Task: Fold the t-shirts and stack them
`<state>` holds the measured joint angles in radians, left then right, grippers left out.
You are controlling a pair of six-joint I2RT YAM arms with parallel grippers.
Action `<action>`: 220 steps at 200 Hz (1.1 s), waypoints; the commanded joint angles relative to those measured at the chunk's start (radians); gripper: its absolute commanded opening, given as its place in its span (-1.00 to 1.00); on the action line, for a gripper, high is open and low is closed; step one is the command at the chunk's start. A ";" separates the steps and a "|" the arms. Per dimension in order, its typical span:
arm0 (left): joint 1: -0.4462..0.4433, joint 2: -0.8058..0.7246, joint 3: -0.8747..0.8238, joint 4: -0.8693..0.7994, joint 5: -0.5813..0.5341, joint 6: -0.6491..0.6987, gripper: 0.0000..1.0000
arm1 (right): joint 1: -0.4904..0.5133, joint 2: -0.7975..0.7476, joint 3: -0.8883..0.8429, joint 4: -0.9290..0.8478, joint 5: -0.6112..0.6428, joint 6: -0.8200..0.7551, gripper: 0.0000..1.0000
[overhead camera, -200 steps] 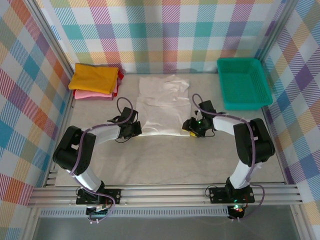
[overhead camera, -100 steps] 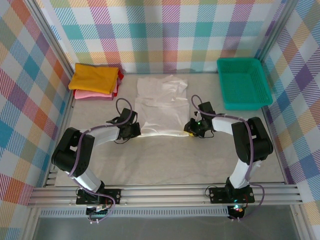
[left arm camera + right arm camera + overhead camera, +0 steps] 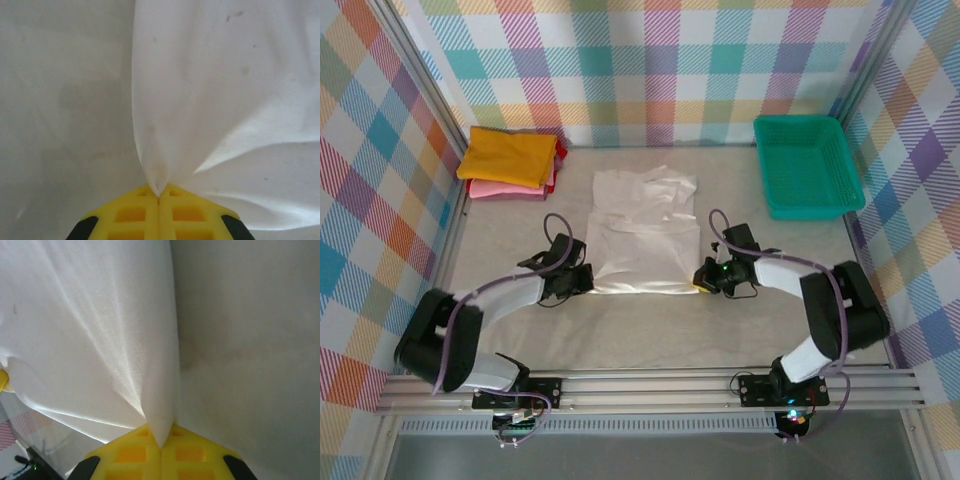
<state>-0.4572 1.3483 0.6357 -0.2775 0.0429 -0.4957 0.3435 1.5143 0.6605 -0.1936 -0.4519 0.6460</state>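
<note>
At the centre of the table, the white t-shirt is lying flat while the left gripper and the right gripper are each pinching a near hem corner, jaws fully closed on cloth, and the stack of folded t-shirts is resting at the far-left corner.

White t-shirt edge pinched between closed yellow jaws, cloth fanning up-left, grey table right
</note>
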 commanded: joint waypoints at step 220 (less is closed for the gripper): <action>0.233 0.504 0.901 -0.185 0.111 0.261 -1.00 | -0.109 0.405 0.951 -0.331 0.133 -0.054 -1.00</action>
<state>-0.2493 1.7691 1.4384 -0.4576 0.1272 -0.2943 0.2550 1.8530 1.5379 -0.5110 -0.3302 0.6109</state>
